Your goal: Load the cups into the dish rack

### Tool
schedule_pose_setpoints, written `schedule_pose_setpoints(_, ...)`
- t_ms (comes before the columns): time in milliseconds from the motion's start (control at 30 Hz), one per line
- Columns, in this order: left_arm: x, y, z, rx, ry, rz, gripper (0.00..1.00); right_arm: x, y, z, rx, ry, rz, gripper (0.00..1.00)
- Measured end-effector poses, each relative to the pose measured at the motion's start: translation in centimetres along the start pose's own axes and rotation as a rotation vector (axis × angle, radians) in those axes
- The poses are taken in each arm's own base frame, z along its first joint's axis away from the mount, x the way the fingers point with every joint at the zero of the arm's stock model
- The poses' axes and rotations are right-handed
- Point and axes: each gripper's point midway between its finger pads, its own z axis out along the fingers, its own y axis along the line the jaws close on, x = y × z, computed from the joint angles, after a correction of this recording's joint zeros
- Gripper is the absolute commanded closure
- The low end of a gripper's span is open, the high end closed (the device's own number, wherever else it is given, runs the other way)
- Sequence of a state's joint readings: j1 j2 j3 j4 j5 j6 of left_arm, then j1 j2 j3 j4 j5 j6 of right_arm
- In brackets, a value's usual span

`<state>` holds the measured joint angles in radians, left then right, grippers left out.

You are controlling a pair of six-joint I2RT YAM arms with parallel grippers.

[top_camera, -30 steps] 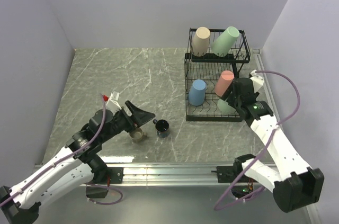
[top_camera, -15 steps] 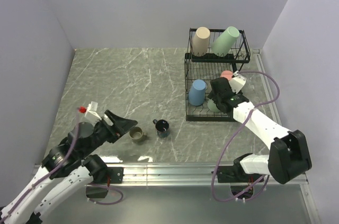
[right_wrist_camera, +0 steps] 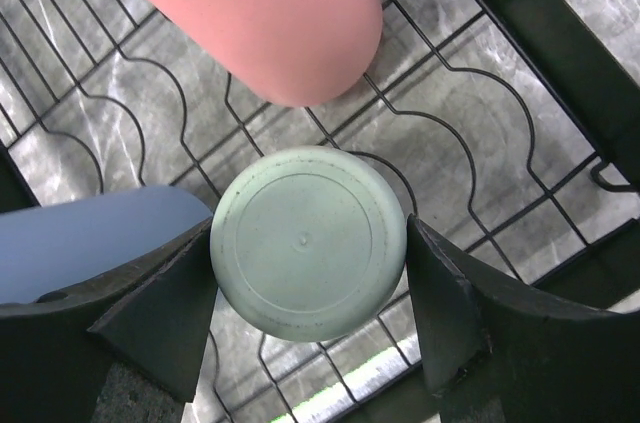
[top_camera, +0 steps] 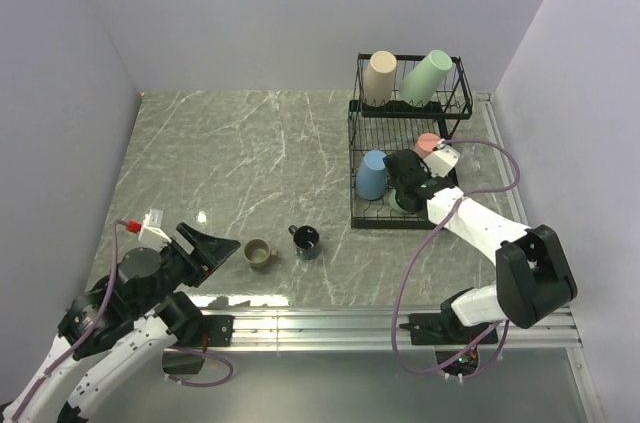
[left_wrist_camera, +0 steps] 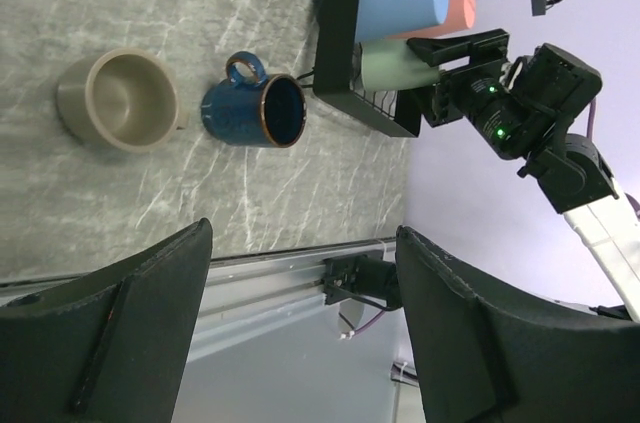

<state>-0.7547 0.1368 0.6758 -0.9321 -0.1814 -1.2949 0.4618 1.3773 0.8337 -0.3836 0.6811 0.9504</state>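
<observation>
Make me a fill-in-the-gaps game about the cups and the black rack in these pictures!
The small olive-tan handled mug and the small dark navy handled mug stand on the grey marbled ___.
The right gripper grips a tall matte pale green tumbler in the black wire dish rack's ___ tier.
Its upper tier holds ___ tumblers: the beige tumbler and another pale green tumbler.
The left gripper is ___, holding nothing.
Missing words: table; lower; two; open.

A robotics lab test cell, not a real kitchen: bare lilac walls (top_camera: 300, 13) box in a marble-look counter (top_camera: 250, 153) on three sides, two cabled arms (top_camera: 480, 228) are mounted on an aluminium rail (top_camera: 330, 321) at its near edge, and the kitchenware is a rack (top_camera: 400, 225) and cups (top_camera: 380, 78).
</observation>
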Motion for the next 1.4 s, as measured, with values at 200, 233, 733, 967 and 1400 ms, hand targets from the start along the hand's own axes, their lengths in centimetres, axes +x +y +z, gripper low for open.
schedule_pose_setpoints(200, 0.0, 0.5, -0.5, -0.016, -0.001, -0.001, 0.21, 0.1, 0.8, -0.2, -0.01, -0.005, 0.026, 0.43)
schedule_pose_setpoints(233, -0.1, 0.5, -0.5, -0.016, -0.003, 0.0, 0.21, 0.2, 0.9, -0.3, -0.012, -0.005, 0.026, 0.36)
schedule_pose_setpoints(733, -0.3, 0.1, -0.4, 0.0, -0.011, 0.013, 0.21, -2.5, 0.9, -4.3, -0.103, -0.028, 0.094, 0.04)
schedule_pose_setpoints(967, 0.1, 1.1, 1.1, -0.104, 0.021, 0.127, 0.24, -4.6, 0.8, -7.5, -0.203, -0.042, 0.145, 0.02)
schedule_pose_setpoints(1400, 0.3, 0.8, 2.7, -0.132, 0.049, 0.232, 0.25, -6.6, -5.2, -6.1, -0.166, 0.029, 0.224, 0.01)
